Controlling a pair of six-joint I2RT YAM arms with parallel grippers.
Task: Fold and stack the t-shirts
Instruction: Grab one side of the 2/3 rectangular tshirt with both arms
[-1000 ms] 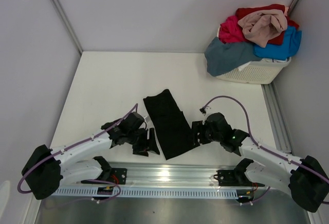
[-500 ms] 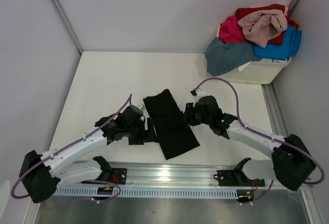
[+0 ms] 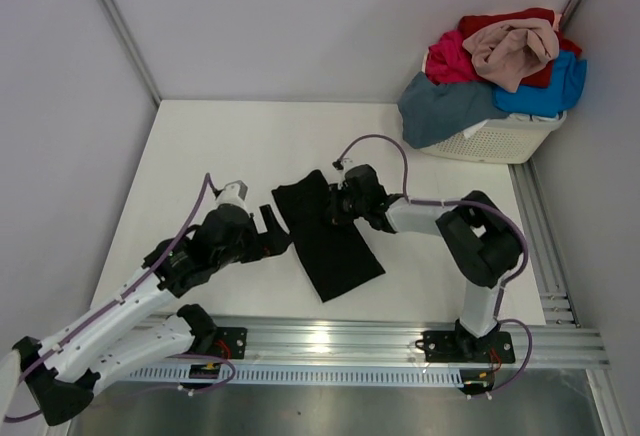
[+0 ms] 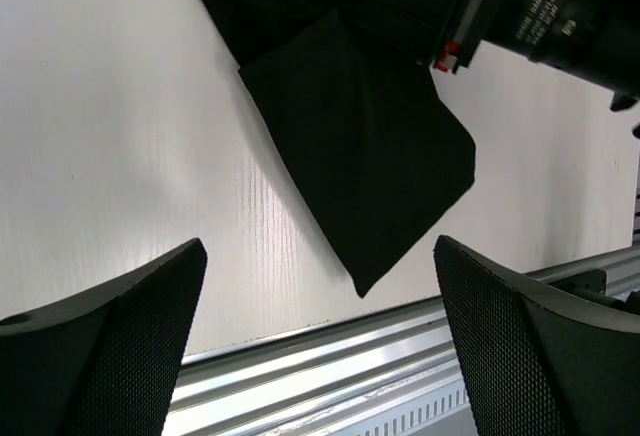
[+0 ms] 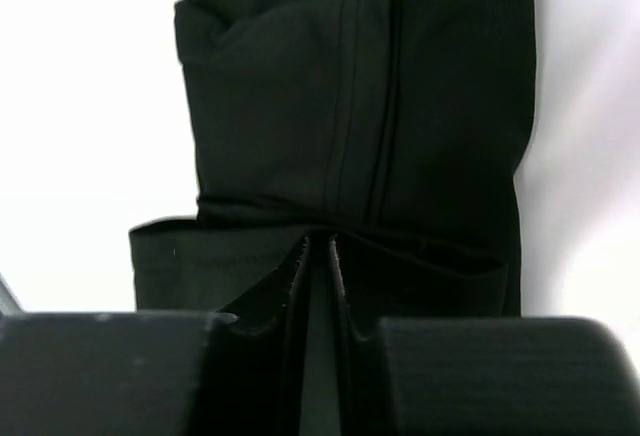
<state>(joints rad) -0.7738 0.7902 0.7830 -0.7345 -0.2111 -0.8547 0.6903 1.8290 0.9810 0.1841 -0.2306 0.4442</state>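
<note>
A black t-shirt (image 3: 330, 241) lies folded into a long strip on the white table, running from the middle toward the near rail. My right gripper (image 3: 336, 204) sits at the strip's far right edge. In the right wrist view its fingertips (image 5: 318, 243) are pinched together on a fold of the black t-shirt (image 5: 350, 116). My left gripper (image 3: 272, 228) hovers just left of the strip, apart from it. In the left wrist view the left gripper (image 4: 318, 252) is wide open and empty, with the black t-shirt (image 4: 365, 156) ahead of it.
A white slotted basket (image 3: 500, 141) stands at the far right corner, heaped with red (image 3: 505, 22), magenta (image 3: 450, 58), beige-pink (image 3: 515, 51), bright blue (image 3: 548, 91) and slate grey-blue (image 3: 445, 108) t-shirts. A metal rail (image 3: 340, 341) runs along the near edge. Walls close in on both sides.
My right gripper slid farther up the shirt's right edge and closed on the cloth. My left gripper drew back to the left of the shirt and opened fully.
</note>
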